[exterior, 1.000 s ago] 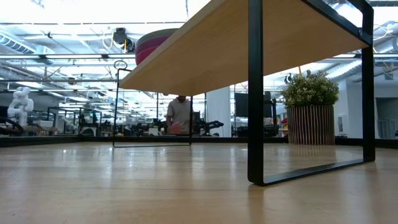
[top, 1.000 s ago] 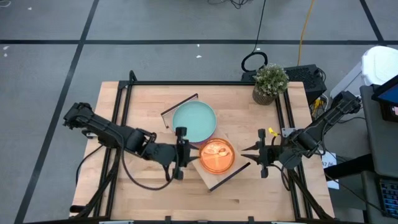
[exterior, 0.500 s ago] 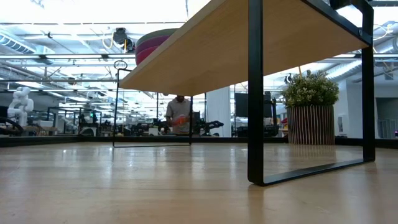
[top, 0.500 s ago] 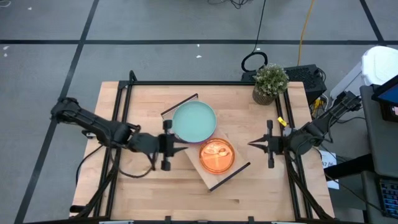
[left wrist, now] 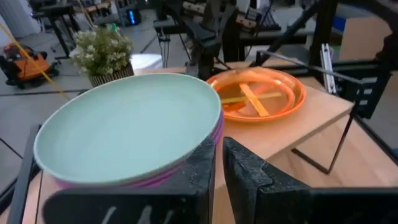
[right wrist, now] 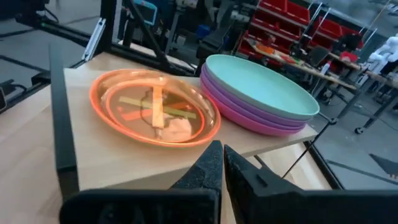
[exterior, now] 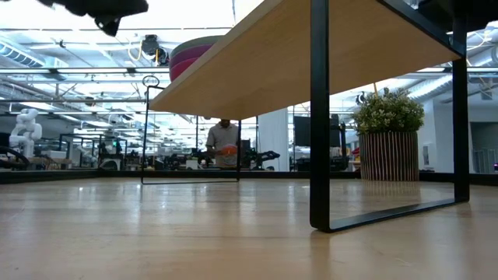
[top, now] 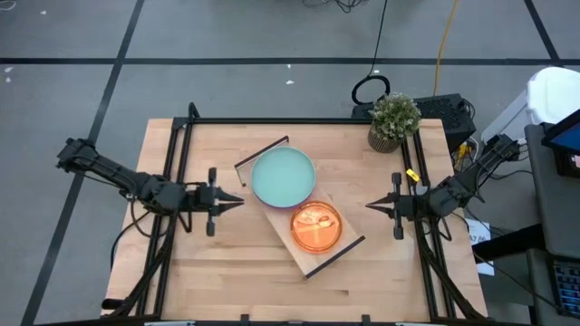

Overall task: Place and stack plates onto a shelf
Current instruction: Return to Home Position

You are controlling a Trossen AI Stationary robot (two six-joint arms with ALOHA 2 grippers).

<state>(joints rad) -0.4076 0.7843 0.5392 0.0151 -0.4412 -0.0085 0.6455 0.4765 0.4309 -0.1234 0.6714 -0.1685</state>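
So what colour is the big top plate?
The large round plastic plate is teal, clearest in right wrist view.

A robotics lab in a large open hall is shown. A wooden bench is fitted with a black frame and two dark robot arms. Beyond it, a grey floor taped with black lines, red parts bins, a white humanoid robot and rows of rigs under bright ceiling lights are seen.

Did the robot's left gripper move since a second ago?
Yes. The left gripper has pulled back leftward, away from the translucent orange round plate on the light wooden shelf.
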